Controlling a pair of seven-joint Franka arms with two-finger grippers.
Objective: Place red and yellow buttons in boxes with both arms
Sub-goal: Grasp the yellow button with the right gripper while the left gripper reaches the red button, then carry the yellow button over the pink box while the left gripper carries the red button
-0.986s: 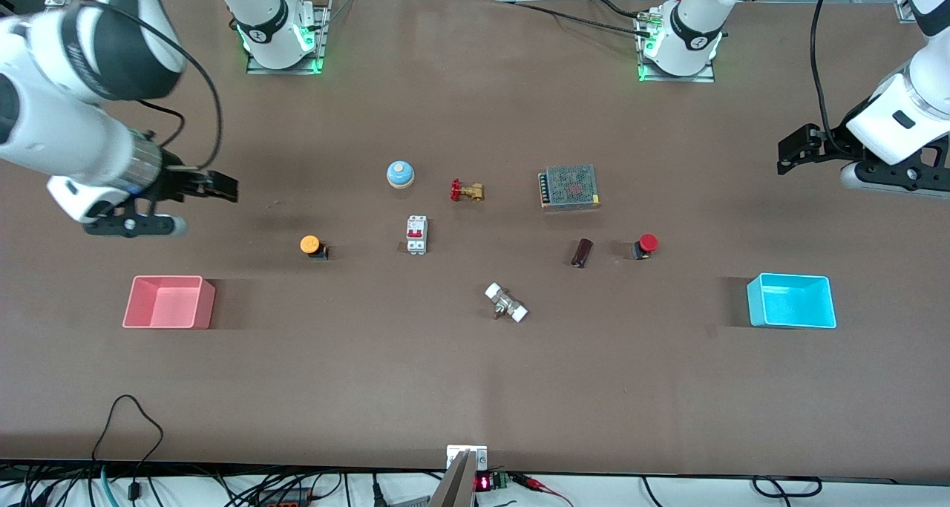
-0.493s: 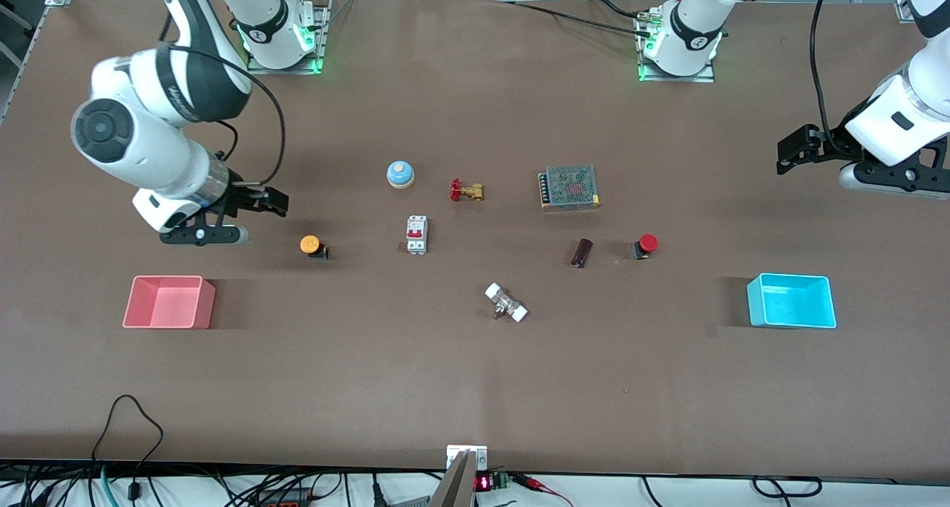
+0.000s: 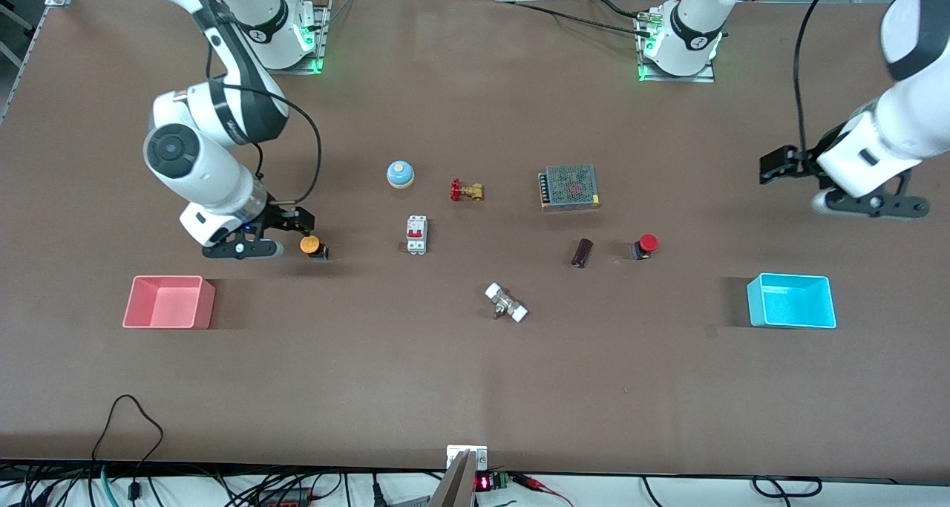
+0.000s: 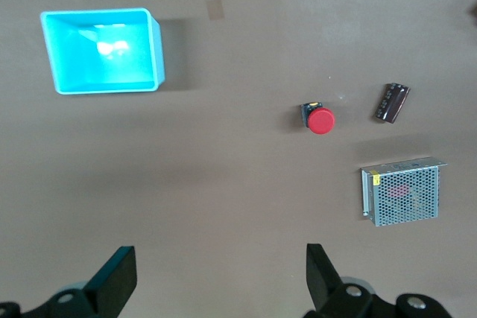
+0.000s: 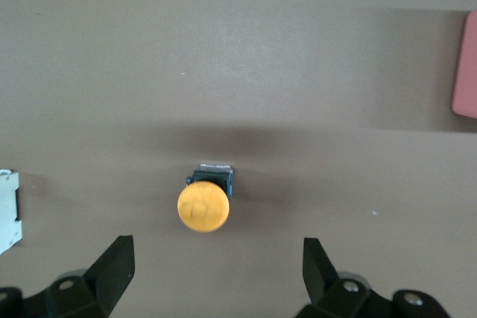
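The yellow button stands on the table, toward the right arm's end. My right gripper is open and hovers well above the table, still short of it. In the right wrist view the button lies just ahead of the open right gripper, not between the fingers. The red button stands toward the left arm's end. My left gripper is open and empty, high over bare table and well apart from it. The left wrist view shows the red button and cyan box ahead of the left gripper. The pink box and cyan box are empty.
A blue bell, brass valve, grey mesh box, white breaker, dark cylinder and white-ended fitting lie across the table's middle. A corner of the pink box shows in the right wrist view.
My right arm has swung in from the table's end and come down toward the yellow button. My left gripper has shifted a little toward the red button. Nothing on the table has moved.
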